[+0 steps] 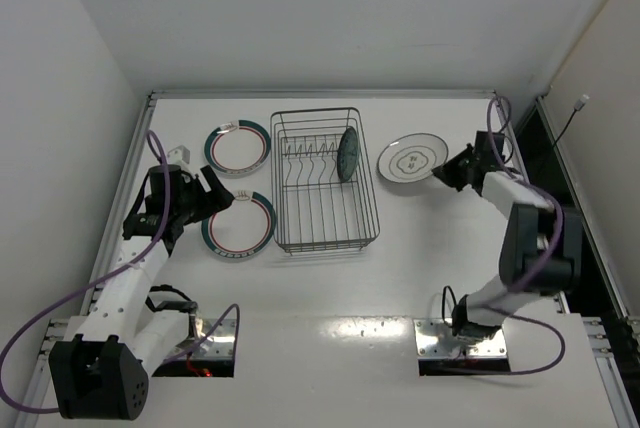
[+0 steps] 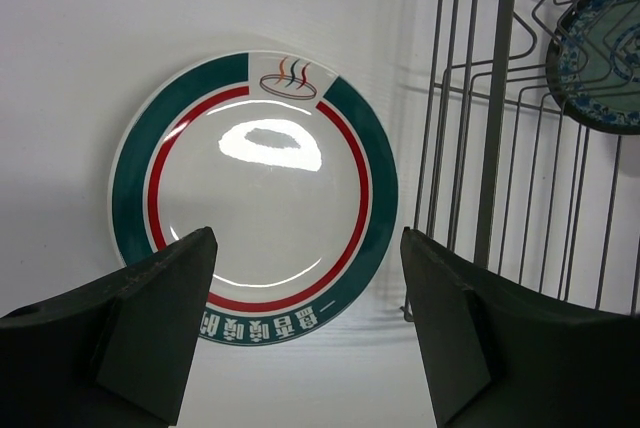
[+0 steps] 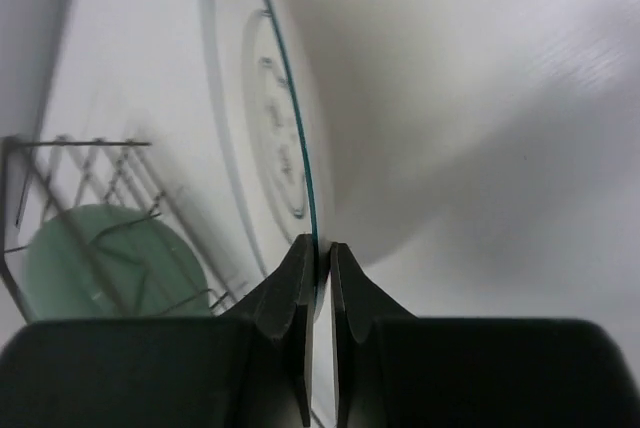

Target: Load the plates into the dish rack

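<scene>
The grey wire dish rack (image 1: 325, 231) stands mid-table with the small teal patterned plate (image 1: 347, 153) upright in its far right slot. Two white plates with teal-and-red bands lie flat left of the rack, one far (image 1: 238, 149) and one near (image 1: 239, 225). My left gripper (image 1: 208, 195) is open well above the near banded plate (image 2: 255, 193), by its left rim. My right gripper (image 1: 446, 172) is shut on the right rim of the white plate with a thin dark rim (image 1: 410, 160), right of the rack. In the right wrist view, that rim (image 3: 290, 113) runs edge-on into the gripper (image 3: 322, 250).
A raised rail runs along the table's far edge (image 1: 320, 94) and side edges. White walls close in on the left and right. The rack's prongs (image 2: 480, 98) stand close to the right of my left gripper. Purple cables trail from both arms.
</scene>
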Robot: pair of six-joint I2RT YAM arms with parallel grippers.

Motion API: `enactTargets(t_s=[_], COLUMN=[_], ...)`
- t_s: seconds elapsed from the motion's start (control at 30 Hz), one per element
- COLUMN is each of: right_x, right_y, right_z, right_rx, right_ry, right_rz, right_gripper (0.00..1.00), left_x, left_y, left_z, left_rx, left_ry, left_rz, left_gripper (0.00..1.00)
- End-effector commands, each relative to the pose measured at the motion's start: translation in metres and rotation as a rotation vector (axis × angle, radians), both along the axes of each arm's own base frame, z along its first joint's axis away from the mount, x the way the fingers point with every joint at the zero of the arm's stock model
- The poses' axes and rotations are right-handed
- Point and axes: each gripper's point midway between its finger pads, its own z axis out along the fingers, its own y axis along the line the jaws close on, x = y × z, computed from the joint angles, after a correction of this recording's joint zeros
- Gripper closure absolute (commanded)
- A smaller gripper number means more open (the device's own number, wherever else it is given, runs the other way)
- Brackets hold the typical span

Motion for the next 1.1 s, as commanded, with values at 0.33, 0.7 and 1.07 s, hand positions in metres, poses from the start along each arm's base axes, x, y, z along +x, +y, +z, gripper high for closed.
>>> enactTargets(t_s=[0.33,0.7,1.07], right_x=[-0.041,-0.032,-0.025], right_y=[0.066,0.158,0.189], right_z=[0.288,0.265,0.235], right_rx=[-0.677,-1.055,-1.31], right_ry=[-0.587,-0.458,-0.379], right_rz=[-0.13,-0.007,0.049], right_gripper=[1.0,1.0,1.0], left_x=[0.003,0.004,0.004], left_y=[-0.005,-0.001,-0.001], left_z=[0.009,0.008,0.008], left_rx=[0.004,0.015,0.015], left_ry=[-0.048,-0.048,-0.048], left_rz=[-0.029,-0.014,-0.014], left_gripper=[0.29,0.29,0.29])
